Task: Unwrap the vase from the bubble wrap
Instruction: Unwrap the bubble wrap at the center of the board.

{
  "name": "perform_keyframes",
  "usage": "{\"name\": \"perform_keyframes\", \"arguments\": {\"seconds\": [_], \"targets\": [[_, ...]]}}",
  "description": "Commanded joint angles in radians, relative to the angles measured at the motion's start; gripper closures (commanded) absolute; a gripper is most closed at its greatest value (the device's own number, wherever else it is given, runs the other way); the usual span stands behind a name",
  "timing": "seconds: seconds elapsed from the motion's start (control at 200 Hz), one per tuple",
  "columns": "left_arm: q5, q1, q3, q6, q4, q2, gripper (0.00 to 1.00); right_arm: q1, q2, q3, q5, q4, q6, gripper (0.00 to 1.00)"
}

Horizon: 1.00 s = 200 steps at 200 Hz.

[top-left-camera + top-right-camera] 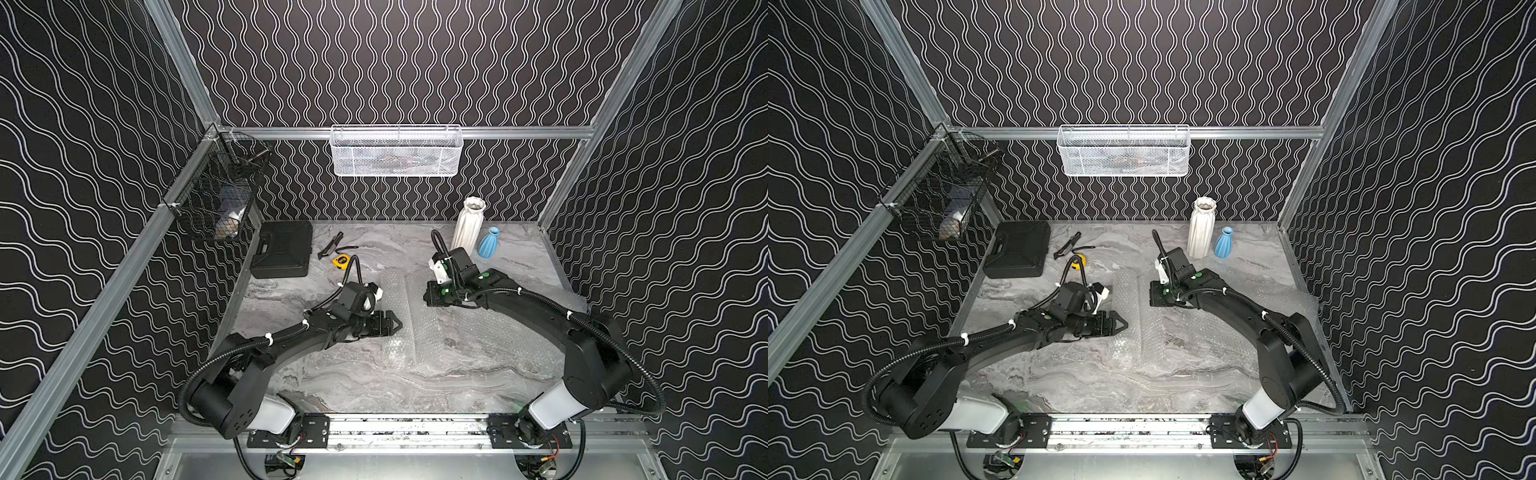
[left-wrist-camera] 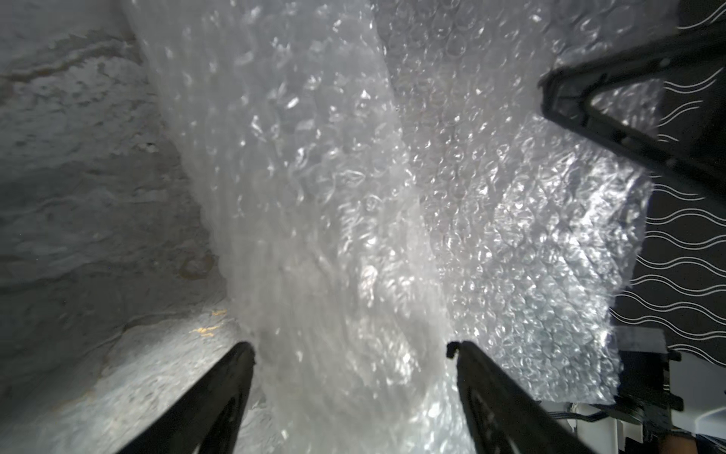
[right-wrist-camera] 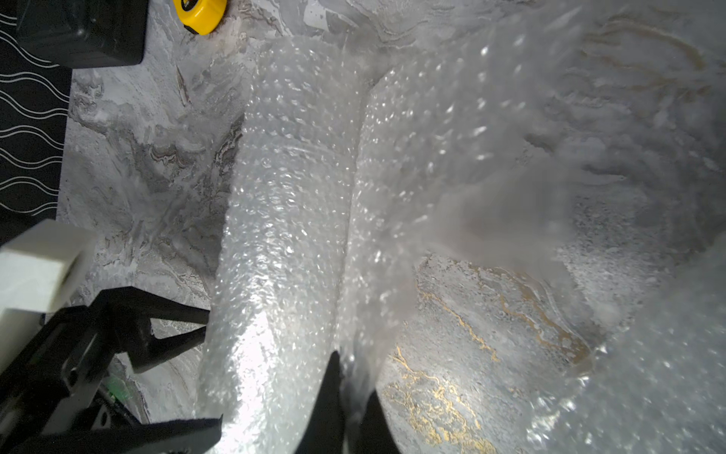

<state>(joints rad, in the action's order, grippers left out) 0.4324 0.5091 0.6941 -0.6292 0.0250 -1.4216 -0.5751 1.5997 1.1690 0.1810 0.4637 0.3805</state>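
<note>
Bubble wrap [image 1: 409, 320] lies across the middle of your worktop [image 1: 374, 386], clear and whitish against the grey marbled surface. In both top views the side nearer your left arm is curled into a long roll running front to back. The rest spreads as a flat, crinkled sheet toward your right arm and passes under it.

Your left hand [image 1: 398, 324] sits low at the side of that roll with its fingers spread wide. In the left wrist view the bubble wrap [image 2: 334, 196] fills the space ahead of and between the two dark fingers [image 2: 235, 377]. You cannot tell from these views whether the tips touch the plastic.

Your right hand [image 1: 432, 298] points down onto the back part of the wrap, just beside the roll. In the right wrist view its fingers [image 3: 330, 393] are pressed together, pinching a fold of the bubble wrap [image 3: 283, 236]. The sheet rises off the worktop toward that pinch.

At the back, behind your right wrist, a white vase [image 1: 469, 226] stands upright and unwrapped. A smaller blue vase [image 1: 489, 242] stands just beside it. Neither one touches the wrap.

In the back corner on your left arm's side lies a black case [image 1: 282, 254], with a yellow tape measure [image 1: 340, 261] near it.
</note>
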Motion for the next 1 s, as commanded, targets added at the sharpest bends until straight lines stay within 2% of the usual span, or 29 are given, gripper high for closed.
{"name": "perform_keyframes", "arguments": {"seconds": [0.0, 0.27, 0.545, 0.806, 0.996], "targets": [[-0.052, 0.0, 0.008, 0.026, 0.049, 0.022, 0.15, -0.004, -0.014, 0.018, -0.007, 0.03, -0.014, 0.94], [-0.11, 0.001, 0.02, 0.056, 0.088, 0.069, 0.12, -0.014, -0.044, 0.038, -0.04, 0.065, -0.023, 0.94], [-0.082, 0.001, -0.011, 0.036, 0.05, 0.058, 0.12, -0.016, -0.076, 0.044, -0.06, 0.079, -0.024, 0.95], [-0.001, 0.0, -0.052, -0.013, -0.039, 0.031, 0.14, -0.017, -0.066, 0.052, -0.038, 0.081, -0.018, 0.95], [-0.085, 0.0, -0.019, 0.027, 0.06, 0.065, 0.14, -0.019, -0.077, 0.064, -0.058, 0.099, -0.025, 0.95]]}}
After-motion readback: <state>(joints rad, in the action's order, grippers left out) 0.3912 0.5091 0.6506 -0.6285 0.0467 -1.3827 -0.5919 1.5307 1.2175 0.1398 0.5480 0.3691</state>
